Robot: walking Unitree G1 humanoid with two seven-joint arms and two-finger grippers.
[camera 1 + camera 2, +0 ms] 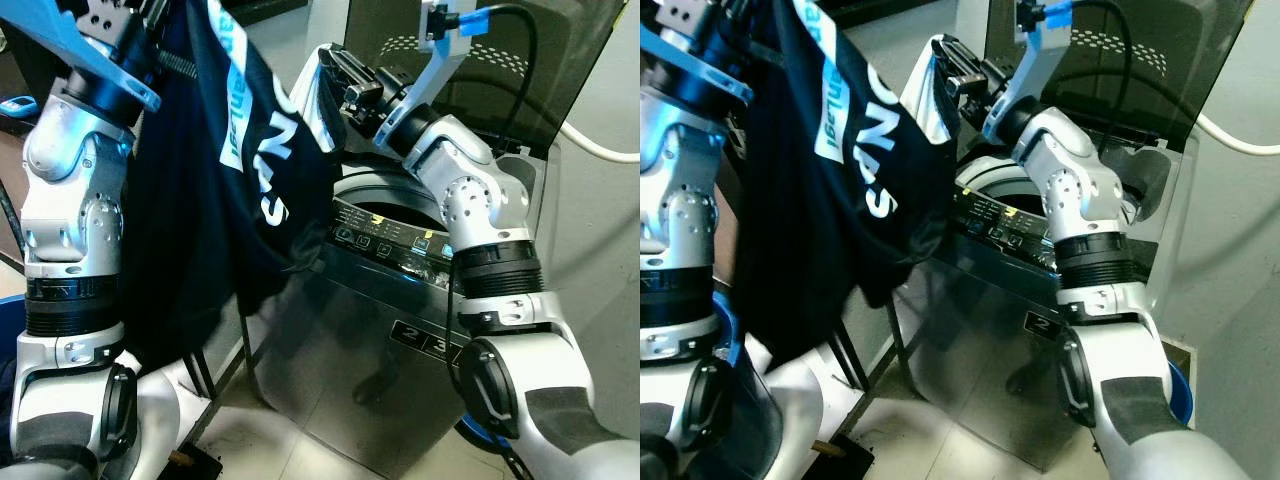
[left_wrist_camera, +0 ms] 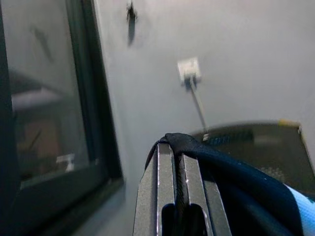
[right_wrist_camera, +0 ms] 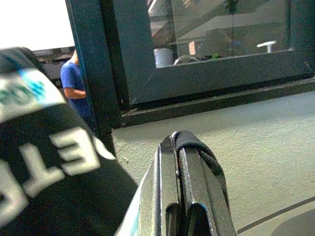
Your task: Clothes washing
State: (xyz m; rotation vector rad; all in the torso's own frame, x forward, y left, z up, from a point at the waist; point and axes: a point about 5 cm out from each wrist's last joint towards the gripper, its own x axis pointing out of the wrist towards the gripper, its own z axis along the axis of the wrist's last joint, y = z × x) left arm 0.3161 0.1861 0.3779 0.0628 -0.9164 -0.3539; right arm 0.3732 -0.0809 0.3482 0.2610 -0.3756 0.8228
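A dark navy jersey (image 1: 220, 210) with white and light-blue lettering hangs spread between my two raised arms, in front of a silver top-loading washing machine (image 1: 370, 380). My left gripper (image 2: 177, 147) is shut on one edge of the jersey (image 2: 246, 177), held high at the upper left. My right gripper (image 1: 330, 60) is shut on the other edge, above the washer's open tub (image 1: 385, 200). In the right wrist view the dark fabric (image 3: 199, 147) is folded over my closed fingertips (image 3: 172, 162).
The washer's lid (image 1: 470, 60) stands raised behind its control panel (image 1: 390, 240). A white hose (image 1: 600, 145) runs along the wall at right. A dark-framed window (image 3: 197, 73) lies behind, with a person in blue (image 3: 74, 83) in view. A blue basket edge (image 1: 8, 300) shows at far left.
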